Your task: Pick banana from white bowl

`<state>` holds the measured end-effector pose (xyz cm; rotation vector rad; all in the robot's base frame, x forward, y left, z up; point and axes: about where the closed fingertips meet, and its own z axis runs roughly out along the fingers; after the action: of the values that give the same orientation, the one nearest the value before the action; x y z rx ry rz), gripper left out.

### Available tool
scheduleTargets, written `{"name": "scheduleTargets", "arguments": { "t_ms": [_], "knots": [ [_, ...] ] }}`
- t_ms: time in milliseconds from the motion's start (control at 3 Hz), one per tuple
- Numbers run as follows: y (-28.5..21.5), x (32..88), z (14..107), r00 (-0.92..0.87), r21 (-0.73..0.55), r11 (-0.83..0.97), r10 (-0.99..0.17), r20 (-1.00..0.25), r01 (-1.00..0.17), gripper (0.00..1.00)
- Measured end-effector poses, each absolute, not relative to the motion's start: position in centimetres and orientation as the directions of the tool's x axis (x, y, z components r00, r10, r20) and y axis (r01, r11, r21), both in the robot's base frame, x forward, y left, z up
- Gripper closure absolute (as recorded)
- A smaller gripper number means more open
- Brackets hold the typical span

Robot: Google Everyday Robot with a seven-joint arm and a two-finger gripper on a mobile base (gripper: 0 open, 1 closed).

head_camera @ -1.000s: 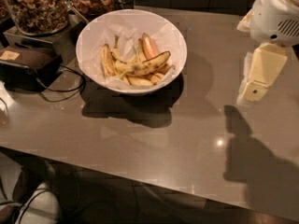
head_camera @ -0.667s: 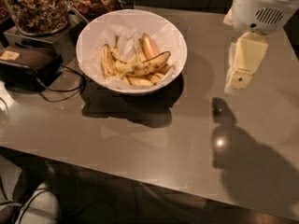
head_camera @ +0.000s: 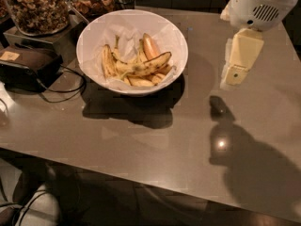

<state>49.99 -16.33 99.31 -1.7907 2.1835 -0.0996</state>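
Observation:
The white bowl (head_camera: 94, 29) stands on the grey table at the upper left. In it lies the long speckled banana (head_camera: 143, 66) with dark edge streaks, across several shorter plain yellow bananas (head_camera: 107, 60) and a pinkish-orange piece (head_camera: 150, 46). My gripper (head_camera: 237, 60), cream-coloured under a white arm housing, hangs above the table to the right of the bowl, apart from it and holding nothing that shows.
Glass jars of nuts (head_camera: 35, 6) stand behind the bowl at the upper left. A black box (head_camera: 26, 67) with cables lies left of the bowl. The table's front edge (head_camera: 141, 182) runs across the lower part of the view.
My gripper has moved left, toward the bowl. The bowl and the bananas have not moved.

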Motion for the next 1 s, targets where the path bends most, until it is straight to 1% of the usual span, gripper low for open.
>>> {"name": "scheduleTargets", "arguments": {
  "t_ms": [333, 667, 1000],
  "knots": [
    [-14.9, 51.6, 100.1, -0.145, -0.256, 0.197, -0.967, -0.209, -0.946, 0.00],
    [-12.5, 54.6, 101.5, -0.094, -0.276, 0.150, -0.974, -0.205, -0.949, 0.00],
    [-12.1, 55.1, 101.8, -0.087, -0.298, 0.152, -0.972, -0.220, -0.943, 0.00]
  ]
}}
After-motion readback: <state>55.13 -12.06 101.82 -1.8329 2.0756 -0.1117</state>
